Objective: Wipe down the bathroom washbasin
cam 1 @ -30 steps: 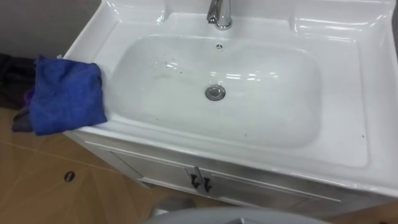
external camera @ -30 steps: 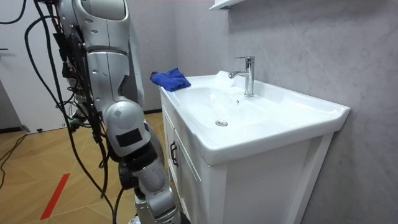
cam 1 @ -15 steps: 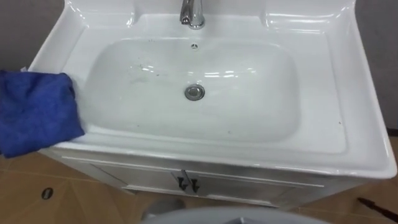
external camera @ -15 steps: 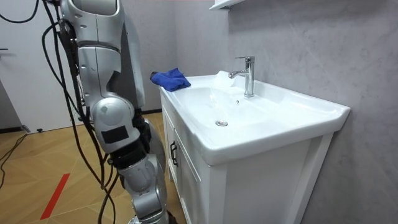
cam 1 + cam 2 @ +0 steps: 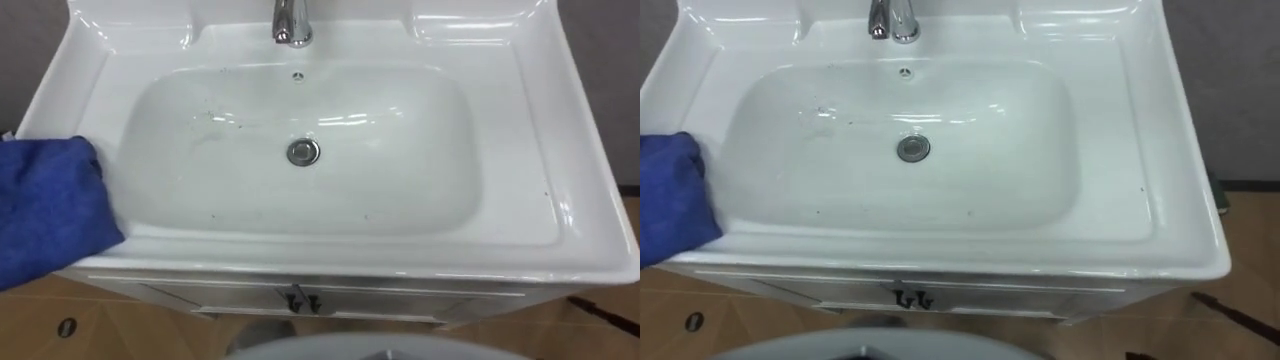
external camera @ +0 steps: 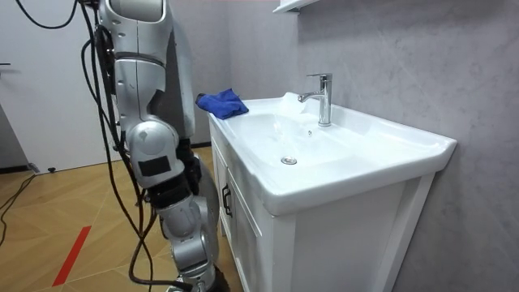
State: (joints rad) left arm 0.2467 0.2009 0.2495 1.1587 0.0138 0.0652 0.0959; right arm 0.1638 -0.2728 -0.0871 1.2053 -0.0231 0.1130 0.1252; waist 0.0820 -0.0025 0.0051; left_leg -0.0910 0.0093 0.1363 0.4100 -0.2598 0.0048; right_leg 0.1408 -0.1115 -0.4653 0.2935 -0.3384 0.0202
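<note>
A white basin (image 5: 520, 150) (image 5: 1120, 140) (image 6: 381, 142) tops a white cabinet straight below me. Small dark specks dot its bowl around the metal drain (image 5: 303, 152) (image 5: 912, 149). A chrome tap (image 5: 291, 22) (image 5: 892, 20) (image 6: 322, 97) stands at the back rim. A folded blue cloth (image 5: 45, 205) (image 5: 668, 205) (image 6: 221, 103) lies on the basin's left rim and hangs over the front edge. In the room view I stand upright at the cabinet's front, near the end with the cloth.
The cabinet doors carry two small dark handles (image 5: 296, 300) (image 5: 907, 298) below the front rim. Wooden floor (image 6: 49, 211) stretches to the room view's left. A grey wall (image 6: 405, 57) rises behind the basin, with a white shelf edge (image 6: 285, 6) above.
The eye views have swung to the right: the basin sits more centred and the cloth has slid toward the left edge. In the room view my body has straightened and shifted slightly toward the cabinet.
</note>
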